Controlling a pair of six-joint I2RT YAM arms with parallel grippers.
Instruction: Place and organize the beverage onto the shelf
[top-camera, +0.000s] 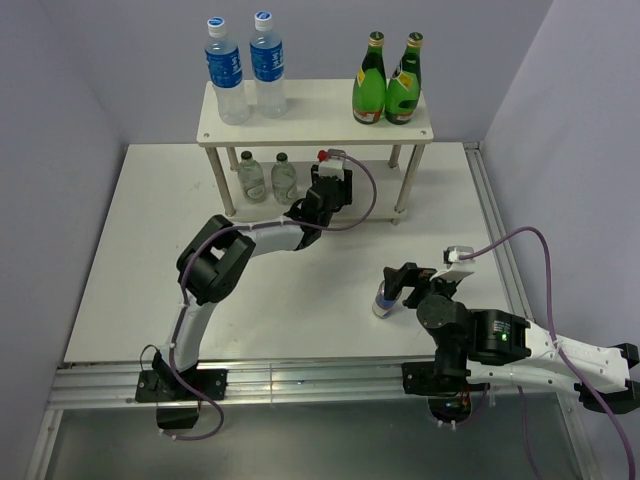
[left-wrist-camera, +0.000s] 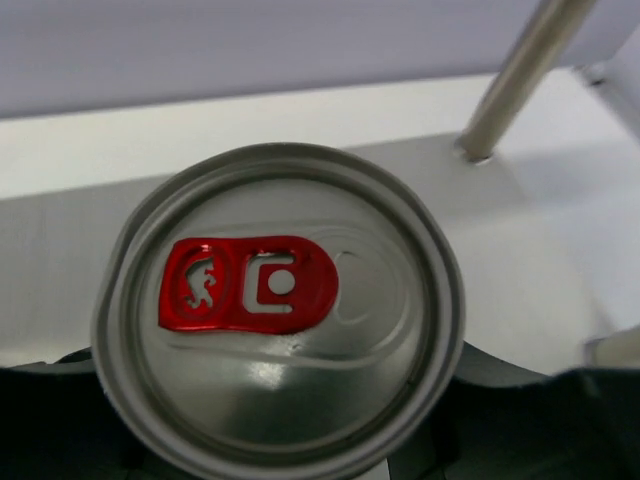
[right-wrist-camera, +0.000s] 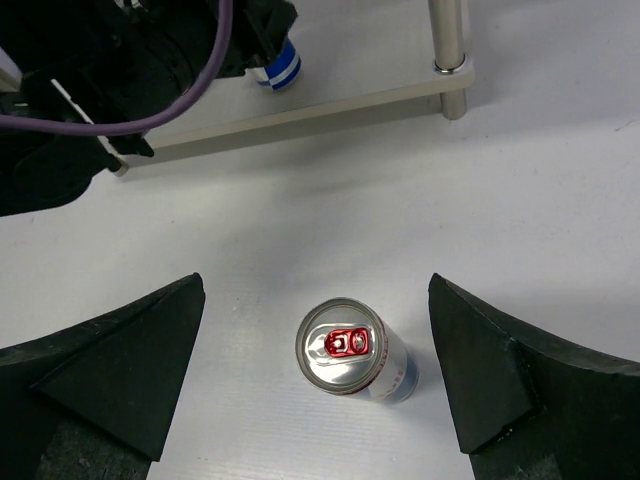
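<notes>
The off-white two-tier shelf (top-camera: 320, 115) stands at the back of the table. My left gripper (top-camera: 330, 188) reaches into its lower tier and is shut on a silver can with a red tab (left-wrist-camera: 280, 320), which fills the left wrist view. The can's blue-striped base (right-wrist-camera: 278, 66) rests on the lower board (right-wrist-camera: 330, 105). A second silver can (right-wrist-camera: 345, 348) stands upright on the table; it also shows in the top view (top-camera: 383, 300). My right gripper (right-wrist-camera: 316, 285) hovers above it, open, with its fingers wide on either side of the can.
Two water bottles (top-camera: 245, 68) stand on the top board at the left and two green bottles (top-camera: 387, 80) at the right. Two small clear bottles (top-camera: 266, 177) stand on the lower tier's left. A shelf leg (left-wrist-camera: 520, 80) is right of the held can.
</notes>
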